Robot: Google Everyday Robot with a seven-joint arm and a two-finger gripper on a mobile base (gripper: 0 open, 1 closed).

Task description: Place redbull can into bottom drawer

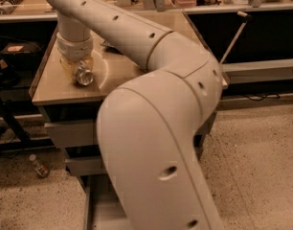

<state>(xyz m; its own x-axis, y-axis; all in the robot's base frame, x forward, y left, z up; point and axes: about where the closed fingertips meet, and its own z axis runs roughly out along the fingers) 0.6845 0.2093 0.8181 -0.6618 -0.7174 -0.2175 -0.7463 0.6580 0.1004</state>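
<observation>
The redbull can (84,76) lies on its side on the tan countertop (50,92) at the left, with its shiny round end facing me. My gripper (77,68) hangs straight down from the wrist and sits right over and around the can. The arm sweeps from there across the middle of the view and hides much of the cabinet. The bottom drawer (95,210) is pulled out at floor level under the two upper drawer fronts (70,133). Only its left strip shows beside the arm.
A small bottle (39,166) lies on the speckled floor left of the cabinet. A black cart (7,75) stands at the far left. A thin rod (232,37) leans at the right of the counter. Cluttered benches run along the back.
</observation>
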